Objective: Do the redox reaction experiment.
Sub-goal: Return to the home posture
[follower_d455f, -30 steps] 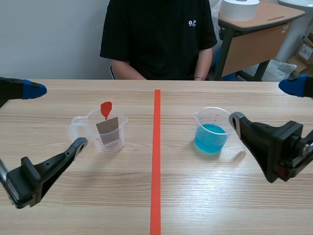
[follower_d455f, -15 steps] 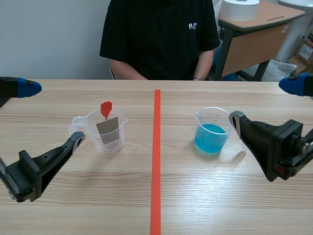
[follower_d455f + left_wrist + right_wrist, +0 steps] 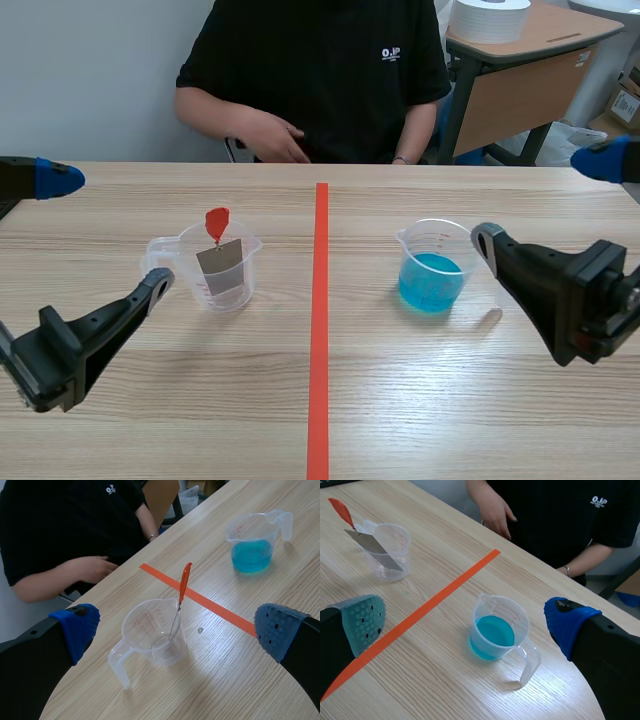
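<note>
A clear measuring cup (image 3: pixel 222 270) stands left of the tape line with a grey metal spatula (image 3: pixel 221 266) in it, its red handle standing up. Right of the line is a second clear cup (image 3: pixel 432 268) holding blue liquid. My left gripper (image 3: pixel 105 232) is open, just left of the spatula cup. My right gripper (image 3: pixel 545 200) is open, just right of the blue cup. In the left wrist view the spatula cup (image 3: pixel 152 640) lies ahead between my open fingers, the blue cup (image 3: pixel 252 545) farther off. In the right wrist view the blue cup (image 3: pixel 497 630) sits between the fingers.
An orange tape line (image 3: pixel 320 330) splits the table down the middle. A person in a black shirt (image 3: pixel 320 70) sits across the table, one hand (image 3: pixel 272 135) near the far edge. A desk (image 3: pixel 530 60) with a paper roll stands behind at the right.
The person's arm has come forward and a hand now shows above the far edge. My left gripper has drifted slightly left. The cups have not moved.
</note>
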{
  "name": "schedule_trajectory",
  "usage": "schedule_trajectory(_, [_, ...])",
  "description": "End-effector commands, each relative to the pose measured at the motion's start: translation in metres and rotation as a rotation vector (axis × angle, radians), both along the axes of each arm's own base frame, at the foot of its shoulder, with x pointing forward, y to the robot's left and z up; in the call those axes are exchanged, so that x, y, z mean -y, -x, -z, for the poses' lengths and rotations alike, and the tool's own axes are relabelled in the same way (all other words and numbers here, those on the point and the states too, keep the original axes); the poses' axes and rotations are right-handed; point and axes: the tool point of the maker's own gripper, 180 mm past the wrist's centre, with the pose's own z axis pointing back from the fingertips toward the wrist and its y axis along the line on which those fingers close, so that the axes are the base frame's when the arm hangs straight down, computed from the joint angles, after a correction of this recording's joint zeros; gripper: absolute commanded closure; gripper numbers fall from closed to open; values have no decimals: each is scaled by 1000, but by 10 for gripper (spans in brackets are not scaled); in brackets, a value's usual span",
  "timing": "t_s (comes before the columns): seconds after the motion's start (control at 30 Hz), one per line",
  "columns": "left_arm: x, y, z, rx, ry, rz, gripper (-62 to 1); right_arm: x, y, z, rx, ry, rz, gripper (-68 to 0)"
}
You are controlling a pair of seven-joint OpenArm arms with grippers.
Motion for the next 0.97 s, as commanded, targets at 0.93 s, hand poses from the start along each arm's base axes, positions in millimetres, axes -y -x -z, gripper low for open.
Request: schedule_trajectory(0.93, [4, 1, -7, 20, 26, 3, -623, 4, 2, -6, 35, -5, 3, -679])
